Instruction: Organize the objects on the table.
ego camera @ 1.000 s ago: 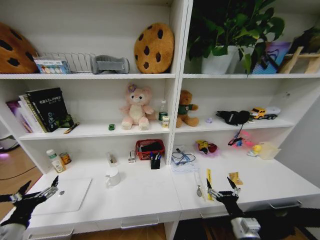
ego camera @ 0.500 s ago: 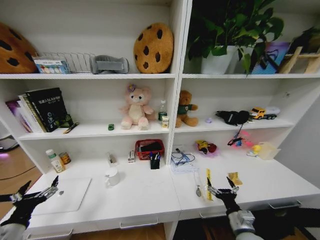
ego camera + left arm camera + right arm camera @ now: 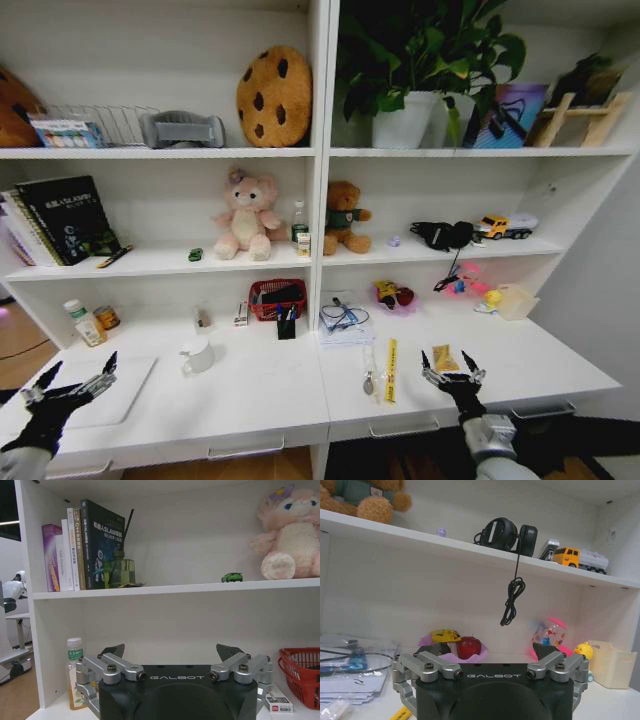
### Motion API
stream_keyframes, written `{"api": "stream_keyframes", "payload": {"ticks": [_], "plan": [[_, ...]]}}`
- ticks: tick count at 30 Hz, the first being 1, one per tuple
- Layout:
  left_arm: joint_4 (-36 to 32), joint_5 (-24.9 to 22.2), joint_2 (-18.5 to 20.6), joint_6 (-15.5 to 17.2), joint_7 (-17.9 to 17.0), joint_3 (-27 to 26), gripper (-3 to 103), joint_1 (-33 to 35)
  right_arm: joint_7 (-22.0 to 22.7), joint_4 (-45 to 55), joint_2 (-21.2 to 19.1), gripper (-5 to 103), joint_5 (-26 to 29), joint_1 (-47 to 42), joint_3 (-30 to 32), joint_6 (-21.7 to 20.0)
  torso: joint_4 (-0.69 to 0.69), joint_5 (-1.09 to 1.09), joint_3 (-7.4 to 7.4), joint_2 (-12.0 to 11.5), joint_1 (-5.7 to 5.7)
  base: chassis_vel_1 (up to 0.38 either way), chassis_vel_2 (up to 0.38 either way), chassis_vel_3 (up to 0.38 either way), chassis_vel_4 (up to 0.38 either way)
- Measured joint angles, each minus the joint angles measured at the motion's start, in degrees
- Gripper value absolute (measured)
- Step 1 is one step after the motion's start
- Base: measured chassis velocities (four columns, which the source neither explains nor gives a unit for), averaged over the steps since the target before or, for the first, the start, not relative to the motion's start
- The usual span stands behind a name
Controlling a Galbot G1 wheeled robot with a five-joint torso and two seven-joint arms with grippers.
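Left fingers: left gripper [image 3: 72,385] spread wide, holding nothing, above the laptop [image 3: 100,388] at the tabletop's [image 3: 270,390] left front corner.
Right fingers: right gripper [image 3: 450,371] spread wide, empty, just in front of the tan scrap [image 3: 444,357] near the right front edge.
Laptop: probably heavy, stiff, smooth; lift by its edge.
Scrap: looks light; pinch its sides.

Even, bright indoor light from above; soft shadows lie under each shelf [image 3: 170,152]. The head view bows at its edges, so the shelf uprights lean and splay. A pink glow tints the floor at far left. Wrist views are sharp on far shelves, with each gripper body dark and close in the foreground.
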Motion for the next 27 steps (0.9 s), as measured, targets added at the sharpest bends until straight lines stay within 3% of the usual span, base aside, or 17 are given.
{"api": "stream_keyframes", "payload": {"ticks": [9, 18, 22, 27], "plan": [[0.02, 0.00, 0.00, 0.00, -0.02, 0.00, 100, 0.00, 2.90, -8.25, -1.50, 100, 6.81, 10.48, -3.47, -9.77, 0.01, -0.02, 0.00, 0.00, 0.00, 0.011, 0.010, -0.010, -0.010], [0.02, 0.00, 0.00, 0.00, -0.01, 0.00, 100, 0.00, 3.30, -19.50, -2.49, 103, 8.60, 19.87, -7.25, -12.01, 0.01, -0.02, 0.00, 0.00, 0.00, 0.000, 0.000, 0.000, 0.000], [0.02, 0.00, 0.00, 0.00, -0.02, 0.00, 100, 0.00, 2.51, -22.45, -2.62, 95, 9.70, 21.90, -8.05, -12.51, 0.00, -0.02, 0.00, 0.00, 0.00, 0.000, 0.000, 0.000, 0.000], [0.01, 0.00, 0.01, 0.00, -0.01, 0.00, 100, 0.00, 2.02, -24.15, -2.57, 74, 9.74, 23.52, -8.78, -12.42, 0.00, -0.02, 0.00, 0.00, 0.00, 0.000, 0.000, 0.000, 0.000]]}}
